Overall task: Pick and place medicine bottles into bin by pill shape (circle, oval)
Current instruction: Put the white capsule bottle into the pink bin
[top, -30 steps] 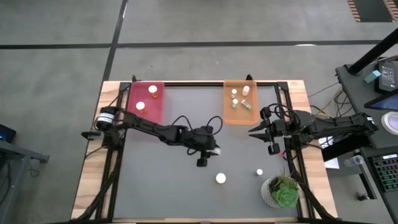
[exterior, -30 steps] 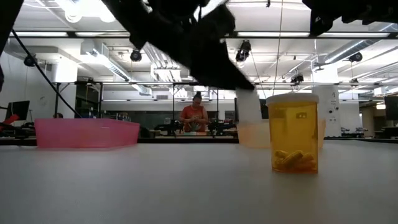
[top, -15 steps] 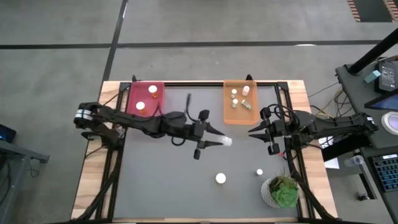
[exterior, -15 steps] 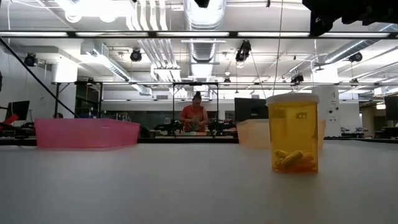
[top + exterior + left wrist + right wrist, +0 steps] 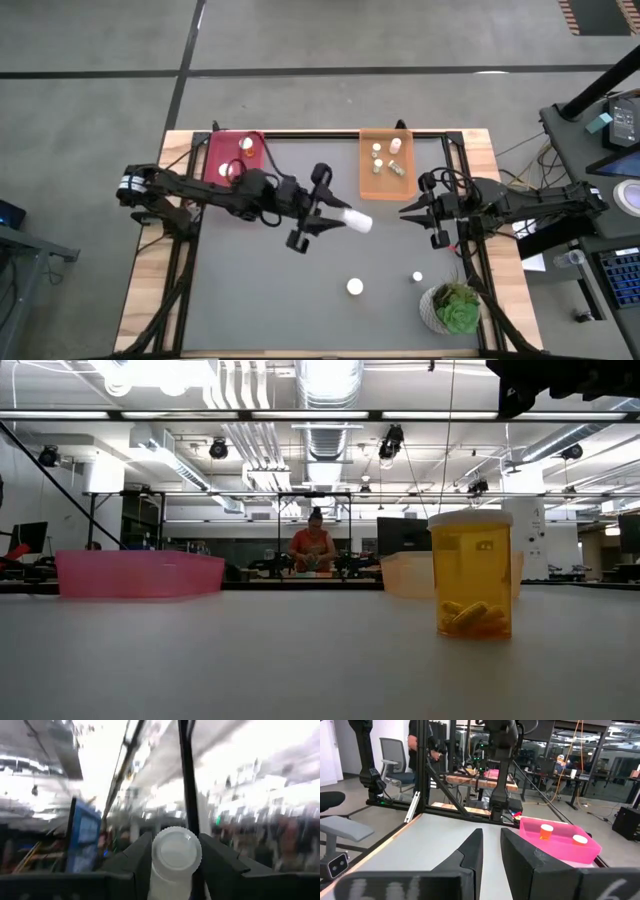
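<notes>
My left gripper [image 5: 340, 217] is over the middle of the table, shut on a white-capped medicine bottle [image 5: 358, 220], whose round cap [image 5: 176, 850] shows between the fingers in the left wrist view. My right gripper [image 5: 404, 212] hovers open and empty near the table's right side, below the orange bin [image 5: 385, 163]. Two bottles [image 5: 354, 287] [image 5: 417, 276] stand on the table toward the near edge. One is amber with oval pills in the low view [image 5: 470, 575]. The pink bin [image 5: 235, 160] holds two bottles, the orange bin several. My left gripper pinches the bottle between its two fingers [image 5: 135, 862], on the sides of the body just below the cap [image 5: 170, 882]. The fingers reach slanting upward from the table's left. The bottle is lifted clear of the table and lies tilted, sticking out past the fingertips toward the right.
A green plant in a white pot [image 5: 455, 308] stands at the near right corner. The pink bin also shows in the right wrist view [image 5: 560, 842]. A person [image 5: 312, 548] stands in the room beyond the table. Bare grey tabletop lies between the bins and at the near left.
My left gripper has risen with the bottle, out of the low view, and gone a little toward the far edge. It has tipped up past level, so the bottle now points toward the right, clear of the table.
</notes>
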Motion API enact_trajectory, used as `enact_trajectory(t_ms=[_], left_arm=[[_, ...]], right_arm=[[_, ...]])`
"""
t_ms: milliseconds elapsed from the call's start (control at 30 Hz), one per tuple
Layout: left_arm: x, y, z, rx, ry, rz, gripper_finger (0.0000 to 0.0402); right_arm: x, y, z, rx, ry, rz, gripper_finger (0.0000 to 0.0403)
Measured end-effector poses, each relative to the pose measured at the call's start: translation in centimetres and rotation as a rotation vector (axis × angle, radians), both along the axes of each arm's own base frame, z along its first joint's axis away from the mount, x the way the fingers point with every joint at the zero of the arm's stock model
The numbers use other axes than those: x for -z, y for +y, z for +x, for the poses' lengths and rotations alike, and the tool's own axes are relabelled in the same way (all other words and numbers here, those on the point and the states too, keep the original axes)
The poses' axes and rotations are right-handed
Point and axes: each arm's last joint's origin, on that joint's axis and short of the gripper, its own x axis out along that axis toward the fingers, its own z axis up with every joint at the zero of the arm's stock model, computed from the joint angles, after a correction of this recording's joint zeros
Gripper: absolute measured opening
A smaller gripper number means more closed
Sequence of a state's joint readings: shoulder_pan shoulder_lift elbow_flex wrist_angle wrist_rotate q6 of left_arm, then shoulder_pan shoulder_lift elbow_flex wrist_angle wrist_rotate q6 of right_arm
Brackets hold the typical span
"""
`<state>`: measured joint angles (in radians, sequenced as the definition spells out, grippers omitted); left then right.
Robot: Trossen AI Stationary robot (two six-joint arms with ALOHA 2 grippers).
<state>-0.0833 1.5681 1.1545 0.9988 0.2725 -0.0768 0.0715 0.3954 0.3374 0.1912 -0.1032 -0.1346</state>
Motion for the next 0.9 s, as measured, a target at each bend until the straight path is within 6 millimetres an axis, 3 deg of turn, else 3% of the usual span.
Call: enact_trajectory(t_ms=[167,433,800,900], left_arm=[[-1.7,0.6,-1.4,0.103,-0.168,-0.169,0.0125],[-2.6,0.1,-2.9,0.249,-0.337,-0.029,0.0125],[-2.5,0.0,-3.0,0.299,-0.352,0.060,0.0125],[-2.4,-0.2,-3.2,0.351,-0.379,0.189,0.0125]], right_arm=[[0.0,0.0,0.0,0.000,0.000,0.000,0.0059],[0.0,0.0,0.0,0.000,0.000,0.000,0.0059],[0.0,0.0,0.0,0.001,-0.001,-0.006,0.0059],[0.0,0.0,0.0,0.001,-0.001,-0.007,0.0059]])
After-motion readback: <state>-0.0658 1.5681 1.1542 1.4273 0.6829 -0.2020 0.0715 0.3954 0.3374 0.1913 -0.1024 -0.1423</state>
